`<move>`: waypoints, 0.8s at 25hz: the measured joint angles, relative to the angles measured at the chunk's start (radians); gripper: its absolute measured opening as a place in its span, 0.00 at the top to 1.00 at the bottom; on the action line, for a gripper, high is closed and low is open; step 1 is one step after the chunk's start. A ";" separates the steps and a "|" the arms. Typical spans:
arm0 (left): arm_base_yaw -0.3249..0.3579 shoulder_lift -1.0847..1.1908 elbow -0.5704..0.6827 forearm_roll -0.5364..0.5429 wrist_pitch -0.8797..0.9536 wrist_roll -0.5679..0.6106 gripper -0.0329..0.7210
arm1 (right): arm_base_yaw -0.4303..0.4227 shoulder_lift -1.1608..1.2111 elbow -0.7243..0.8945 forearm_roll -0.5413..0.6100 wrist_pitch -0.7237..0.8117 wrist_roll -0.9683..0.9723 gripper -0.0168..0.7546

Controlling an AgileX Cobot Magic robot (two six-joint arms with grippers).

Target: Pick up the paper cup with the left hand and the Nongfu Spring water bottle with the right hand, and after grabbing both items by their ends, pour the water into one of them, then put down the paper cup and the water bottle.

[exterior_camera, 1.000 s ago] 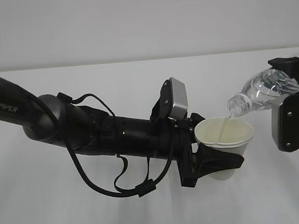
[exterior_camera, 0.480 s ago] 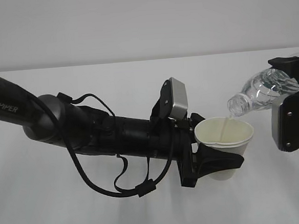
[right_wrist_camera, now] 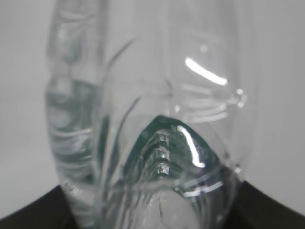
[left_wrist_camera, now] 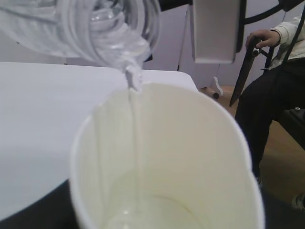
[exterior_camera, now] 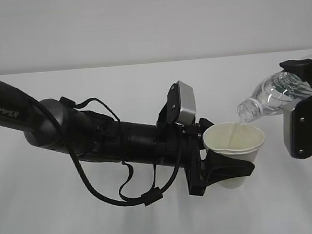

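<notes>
The left gripper (exterior_camera: 224, 171) is clasping the paper cup (exterior_camera: 234, 143) around its lower body, holding it upright above the white table (exterior_camera: 143, 86). The right gripper (exterior_camera: 305, 106) is gripping the water bottle (exterior_camera: 272, 95) by its rear end, tilting it neck-down toward the cup. Water (left_wrist_camera: 136, 124) is running in a thin stream from the bottle mouth into the cup, pooling at its bottom.
</notes>
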 joint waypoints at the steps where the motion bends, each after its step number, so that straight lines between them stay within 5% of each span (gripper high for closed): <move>1: 0.000 0.000 0.000 0.000 0.000 0.000 0.38 | 0.000 0.000 0.000 0.000 0.000 0.000 0.44; 20: 0.000 0.001 0.000 0.000 0.000 0.000 0.38 | 0.000 0.000 0.000 -0.002 0.000 -0.016 0.44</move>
